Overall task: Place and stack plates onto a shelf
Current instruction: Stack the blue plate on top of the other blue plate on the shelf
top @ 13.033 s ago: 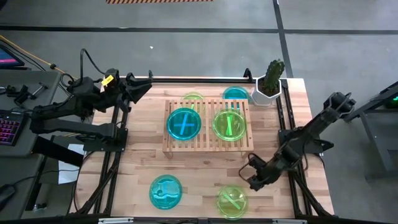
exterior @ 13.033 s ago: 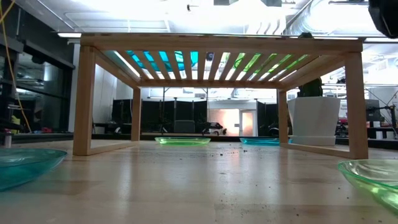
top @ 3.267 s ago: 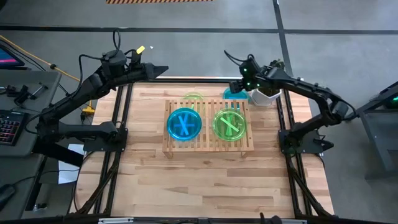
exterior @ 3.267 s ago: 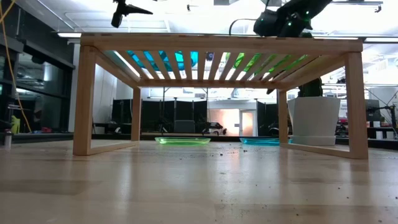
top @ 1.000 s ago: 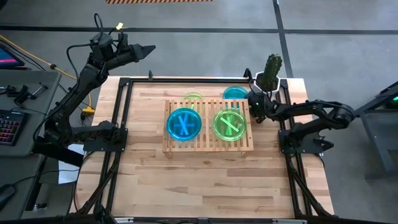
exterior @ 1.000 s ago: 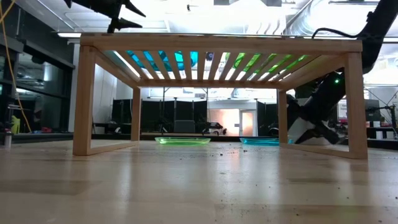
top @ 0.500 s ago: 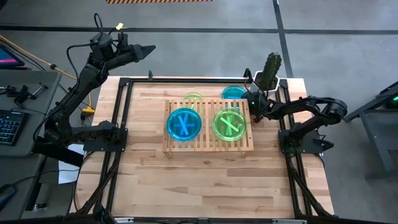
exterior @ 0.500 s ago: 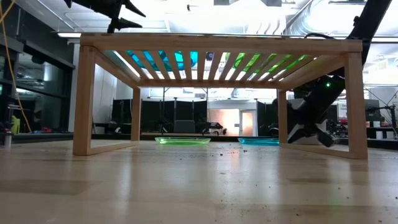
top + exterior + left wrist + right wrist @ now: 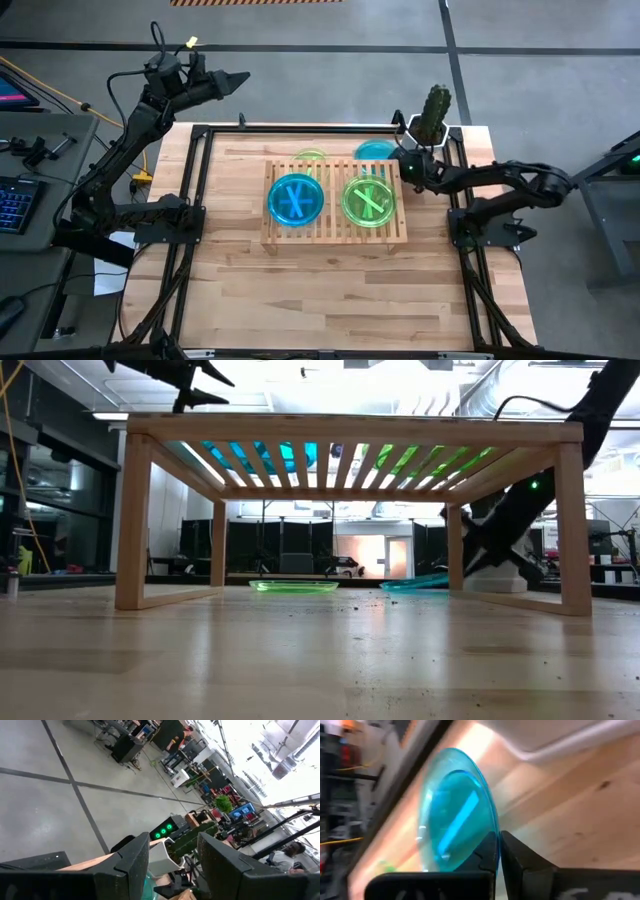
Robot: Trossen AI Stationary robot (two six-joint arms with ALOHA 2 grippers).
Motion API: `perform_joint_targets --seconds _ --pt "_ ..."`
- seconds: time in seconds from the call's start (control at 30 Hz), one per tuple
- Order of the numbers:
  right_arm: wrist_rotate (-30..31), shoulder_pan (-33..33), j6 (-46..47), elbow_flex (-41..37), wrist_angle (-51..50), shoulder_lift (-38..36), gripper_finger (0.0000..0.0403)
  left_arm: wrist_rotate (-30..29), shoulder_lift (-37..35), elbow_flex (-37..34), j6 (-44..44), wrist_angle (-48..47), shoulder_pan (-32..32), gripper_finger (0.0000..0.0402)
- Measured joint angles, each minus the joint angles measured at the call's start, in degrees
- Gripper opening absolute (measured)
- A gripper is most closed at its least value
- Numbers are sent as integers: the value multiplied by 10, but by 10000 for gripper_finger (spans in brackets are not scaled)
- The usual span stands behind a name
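A slatted wooden shelf (image 9: 335, 232) stands mid-table, with a blue plate (image 9: 296, 198) on its left half and a green plate (image 9: 368, 200) on its right half. Behind it a green plate (image 9: 311, 156) lies flat on the table. Beside that one is another blue plate (image 9: 376, 150), on which my right gripper (image 9: 401, 164) is shut. My left gripper (image 9: 238, 78) hangs open, high beyond the table's far left corner, with nothing between its fingers (image 9: 134, 862). My right gripper pinches the blue plate's rim (image 9: 491, 839) between its two fingers, on the side toward the table's right edge. The fingers slant down from the right. The plate is tilted: its held side is raised and its opposite edge (image 9: 386, 588) rests on the table.
A cactus in a white pot (image 9: 432, 135) stands at the far right corner, close behind my right gripper. The shelf's far right leg (image 9: 455, 550) is just beside the held plate. Bare tabletop (image 9: 330, 290) lies in front of the shelf.
My right gripper has shut on the blue plate's rim and rolled a little. The plate's right side has tipped up off the table while its left edge has stayed down.
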Motion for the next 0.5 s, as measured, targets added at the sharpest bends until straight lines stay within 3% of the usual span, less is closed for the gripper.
perform_joint_targets --seconds 0.5 --pt "36 5 -84 1 23 -157 0 0 0 0 -6 6 0 158"
